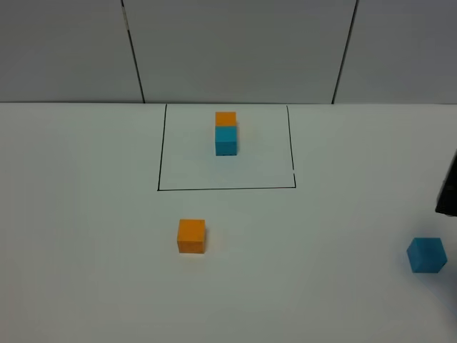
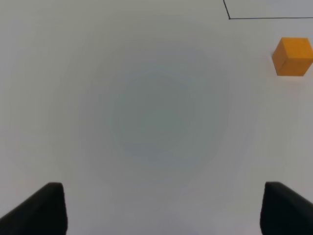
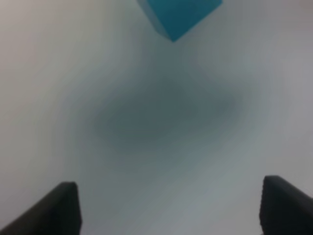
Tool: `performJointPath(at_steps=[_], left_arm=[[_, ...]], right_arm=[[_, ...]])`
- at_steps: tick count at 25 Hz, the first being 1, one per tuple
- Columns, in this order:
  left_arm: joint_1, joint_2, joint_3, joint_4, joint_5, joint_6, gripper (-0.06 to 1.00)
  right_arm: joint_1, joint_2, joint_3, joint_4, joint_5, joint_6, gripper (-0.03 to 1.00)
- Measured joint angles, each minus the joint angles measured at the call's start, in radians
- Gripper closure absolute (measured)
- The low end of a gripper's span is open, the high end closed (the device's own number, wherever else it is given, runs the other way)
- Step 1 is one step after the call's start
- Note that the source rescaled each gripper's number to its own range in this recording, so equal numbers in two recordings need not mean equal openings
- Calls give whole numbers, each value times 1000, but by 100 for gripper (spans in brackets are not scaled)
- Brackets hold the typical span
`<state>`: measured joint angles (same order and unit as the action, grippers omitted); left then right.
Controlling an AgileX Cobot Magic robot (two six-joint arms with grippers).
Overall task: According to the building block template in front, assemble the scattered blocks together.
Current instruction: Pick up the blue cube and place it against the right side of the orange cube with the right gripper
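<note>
The building block template, an orange cube [image 1: 226, 118] joined to a teal-blue cube [image 1: 226, 141], stands inside a thin black rectangle [image 1: 158, 171] at the back of the table. Of the scattered blocks, the orange one [image 1: 191, 236] [image 2: 292, 56] lies in front of the frame's left part, and the teal-blue one [image 1: 427, 255] [image 3: 178, 14] lies far right. My left gripper [image 2: 162, 191] is open over bare table, well off from the orange block. My right gripper [image 3: 169, 183] is open and empty, with the teal-blue block ahead of its fingers.
A black part of the right arm [image 1: 448, 187] shows at the right edge, just behind the teal-blue block. A corner of the black frame line [image 2: 229, 18] appears in the left wrist view. Grey wall panels [image 1: 243, 50] rise behind the white table [image 1: 86, 214].
</note>
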<state>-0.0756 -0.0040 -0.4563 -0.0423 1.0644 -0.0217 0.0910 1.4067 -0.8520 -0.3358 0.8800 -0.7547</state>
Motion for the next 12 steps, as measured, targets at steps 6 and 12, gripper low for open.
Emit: performJointPath(at_steps=[6,12], left_arm=[[0,0,0,0,0,0,-3],[0,0,0,0,0,0,-3]], right_arm=[[106,150,-6,-102,-78,5,-3],[119,259,-35,-92,-98,-39,-3]])
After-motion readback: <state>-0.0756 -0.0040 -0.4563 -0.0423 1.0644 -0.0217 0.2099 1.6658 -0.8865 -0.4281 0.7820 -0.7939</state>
